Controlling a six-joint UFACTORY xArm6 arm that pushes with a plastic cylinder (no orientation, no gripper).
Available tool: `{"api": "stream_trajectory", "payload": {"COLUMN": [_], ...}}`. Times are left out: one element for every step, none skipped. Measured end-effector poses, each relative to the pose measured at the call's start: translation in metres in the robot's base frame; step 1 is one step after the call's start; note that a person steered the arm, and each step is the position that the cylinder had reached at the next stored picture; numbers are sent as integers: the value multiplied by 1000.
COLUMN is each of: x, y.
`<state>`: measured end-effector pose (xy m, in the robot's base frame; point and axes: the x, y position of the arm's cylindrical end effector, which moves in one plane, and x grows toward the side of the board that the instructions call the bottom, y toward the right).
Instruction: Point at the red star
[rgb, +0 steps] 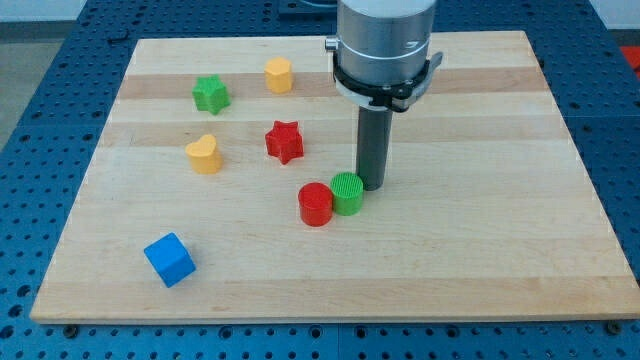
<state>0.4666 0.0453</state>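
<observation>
my tip (373, 188), red star (284, 141) upper left, apart

— What does the arm look like?
— A pale grey cylinder, ringed by a black collar with small side tabs.
— And below?
— 1 straight dark rod, ending at my tip (373, 188).

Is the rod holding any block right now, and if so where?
Nothing is held. My tip stands on the board right beside the green cylinder, apart from the red star.
</observation>
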Motion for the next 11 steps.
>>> {"api": "stream_trajectory", "payload": {"x": [-34, -76, -97, -99, -98, -95, -76, -69, -72, -73, -71], "y": [16, -13, -65, -94, -123, -141, -142, -142, -138, -123, -101]}}
